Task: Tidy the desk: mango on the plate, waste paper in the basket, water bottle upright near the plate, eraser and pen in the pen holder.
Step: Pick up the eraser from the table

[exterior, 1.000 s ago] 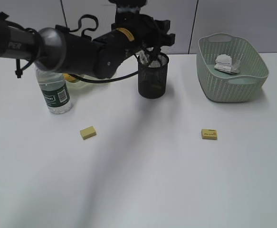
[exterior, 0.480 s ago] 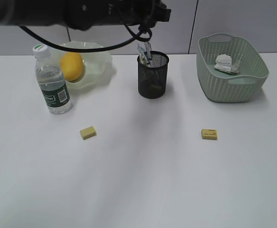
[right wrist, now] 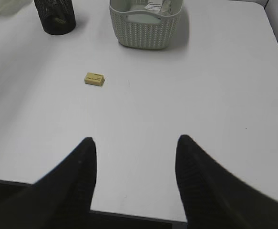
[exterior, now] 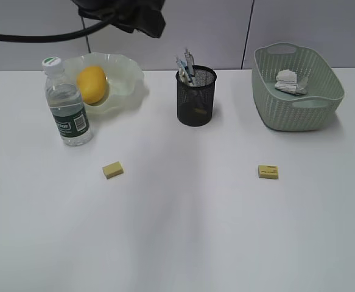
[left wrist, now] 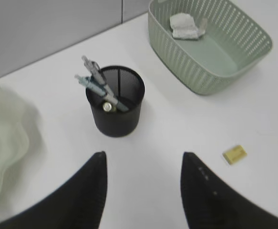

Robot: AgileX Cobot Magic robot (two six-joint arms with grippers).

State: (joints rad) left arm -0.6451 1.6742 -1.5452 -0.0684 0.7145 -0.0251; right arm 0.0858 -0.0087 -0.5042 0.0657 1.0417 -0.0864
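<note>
Outside, my left arm [exterior: 125, 12] had withdrawn to the upper left of the frame, uncovering the mango [exterior: 92, 84] in the plate [exterior: 125, 79], the upright water bottle [exterior: 66, 108] beside it, and two erasers [exterior: 112, 170] on the desk [exterior: 183, 231]. My left wrist view showed pens [left wrist: 97, 82] and something small and pale inside the pen holder [left wrist: 116, 102], below-centre my left claw [left wrist: 143, 164] released, empty. My right wrist view showed my right claw [right wrist: 135, 148] likewise spread, the waste paper [right wrist: 157, 5] in the basket [right wrist: 146, 28] at top centre.

The exterior view looks down at a slant across the counter [exterior: 183, 231], facing the pen holder [exterior: 196, 96]. Both wrist views look down from lower, sharing that pen holder [left wrist: 115, 101] [right wrist: 55, 16] and the basket [right wrist: 146, 29] beside it.
</note>
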